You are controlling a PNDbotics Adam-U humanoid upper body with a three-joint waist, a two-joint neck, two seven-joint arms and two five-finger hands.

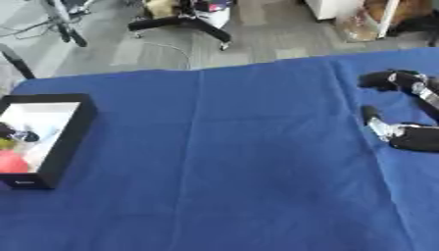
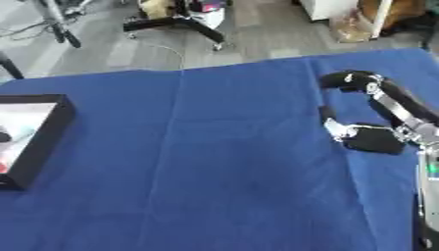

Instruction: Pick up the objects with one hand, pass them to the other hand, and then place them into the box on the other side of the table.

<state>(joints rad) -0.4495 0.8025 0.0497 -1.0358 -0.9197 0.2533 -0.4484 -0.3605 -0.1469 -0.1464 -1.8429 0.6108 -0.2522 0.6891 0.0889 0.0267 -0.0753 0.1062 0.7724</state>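
A blue cloth [image 1: 240, 162] covers the whole table, creased down its middle, with grey office floor beyond its far edge. At the table's left side sits a black box [image 1: 67, 142] with a white lining, its long wall running towards the camera. Inside it, against the left edge of the left eye view, lie a red rounded object and a bit of yellow-green [image 1: 5, 143]; what these things are cannot be made out. The right hand [image 2: 373, 138] reaches in from the right side over the cloth, well apart from the box, with the blue cloth lying bare between them. Its dark fingers are spread into a C that opens towards the left, their tips curving towards each other. Nothing shows within that hand. Of the left hand, only a black fingertip shows, at the box.
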